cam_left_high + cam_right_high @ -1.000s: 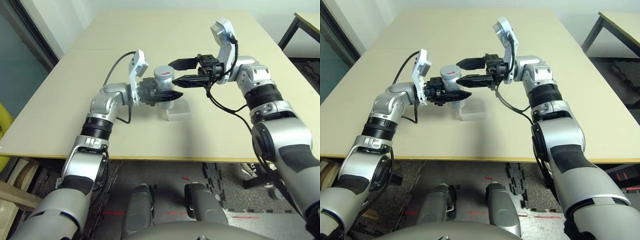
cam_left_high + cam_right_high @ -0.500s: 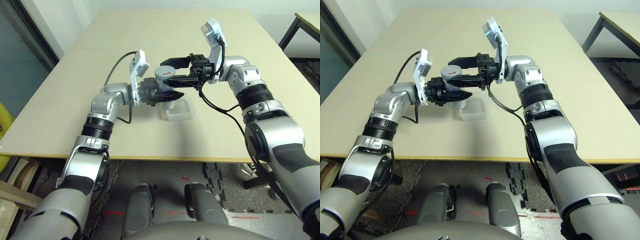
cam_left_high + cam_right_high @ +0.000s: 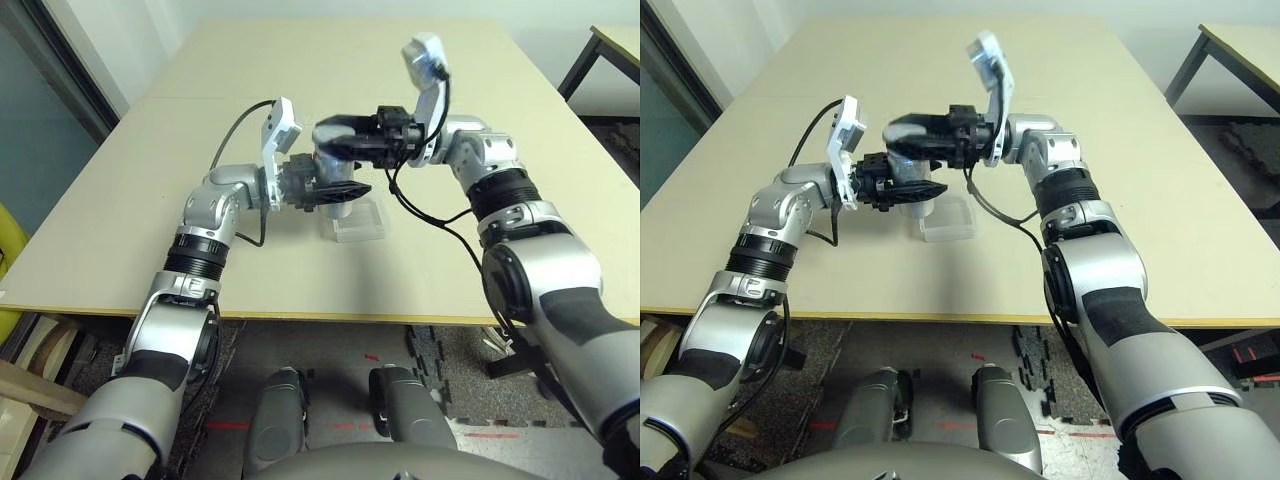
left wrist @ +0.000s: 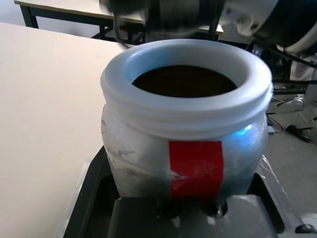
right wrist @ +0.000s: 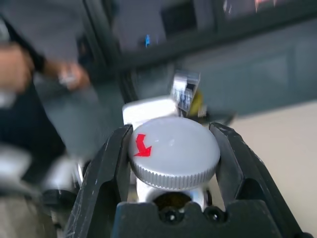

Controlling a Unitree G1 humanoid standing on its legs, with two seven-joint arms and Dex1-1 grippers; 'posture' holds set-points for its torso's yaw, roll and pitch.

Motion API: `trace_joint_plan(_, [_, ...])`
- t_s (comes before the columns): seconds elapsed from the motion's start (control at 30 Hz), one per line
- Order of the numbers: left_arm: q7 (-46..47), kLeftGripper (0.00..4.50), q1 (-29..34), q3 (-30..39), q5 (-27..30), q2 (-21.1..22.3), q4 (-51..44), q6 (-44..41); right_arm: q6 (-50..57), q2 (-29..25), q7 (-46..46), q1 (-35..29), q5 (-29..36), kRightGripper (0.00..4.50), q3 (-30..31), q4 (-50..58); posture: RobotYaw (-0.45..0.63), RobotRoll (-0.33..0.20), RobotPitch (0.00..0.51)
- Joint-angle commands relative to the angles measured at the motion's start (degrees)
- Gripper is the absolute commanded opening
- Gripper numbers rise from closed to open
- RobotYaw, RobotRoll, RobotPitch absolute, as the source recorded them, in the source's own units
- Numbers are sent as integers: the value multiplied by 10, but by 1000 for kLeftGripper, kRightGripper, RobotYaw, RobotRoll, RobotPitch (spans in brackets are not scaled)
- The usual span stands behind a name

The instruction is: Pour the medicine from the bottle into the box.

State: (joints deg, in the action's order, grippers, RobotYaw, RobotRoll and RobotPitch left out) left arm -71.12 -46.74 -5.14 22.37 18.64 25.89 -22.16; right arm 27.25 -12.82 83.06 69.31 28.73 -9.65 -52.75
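Two claws: cap (image 5: 174, 151) apparently off bottle (image 4: 185, 129)

Even, soft indoor light falls on the beige table (image 3: 450, 260), bright and without hard glare. The arms cast faint, diffuse shadows on it, darkest under the clear box (image 3: 357, 222). Toward the edges of the head views the table's lines bow, a wide-lens distortion. In the right wrist view the background is smeared and out of focus, while the grey cap (image 5: 173, 151) stays fairly sharp. In the left wrist view the open bottle (image 4: 185, 124) is sharp, with a bluish glint on its side; the things behind it blur.
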Motion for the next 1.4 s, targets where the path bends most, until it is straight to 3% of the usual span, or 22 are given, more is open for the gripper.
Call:
trace_joint_plan(0.03, [2,2657,2,-2,-4,2,-2,-2,26,-12,-45,-4,20,2587,-28,24,-165,0,74])
trace_joint_plan(0.63, [28,2657,-21,32,-11,18,48,31,-147,-101,-474,-141,-140,2587,-30,-27,-181,0,77])
trace_joint_plan(0.9, [37,2657,-25,33,-14,17,65,46,-172,-96,-587,-172,-142,2587,-57,-52,-189,0,71])
trace_joint_plan(1.2, [47,2657,-29,37,-20,19,80,61,-197,-100,-614,-165,-154,2587,-59,-110,-175,0,57])
trace_joint_plan(1.37, [58,2657,-27,40,-29,28,89,70,-205,-99,-583,-163,-152,4328,-57,-108,-171,0,55])
trace_joint_plan(1.4, [61,2657,-27,41,-34,31,93,73,-209,-101,-566,-164,-153,4500,-54,-103,-170,0,53])
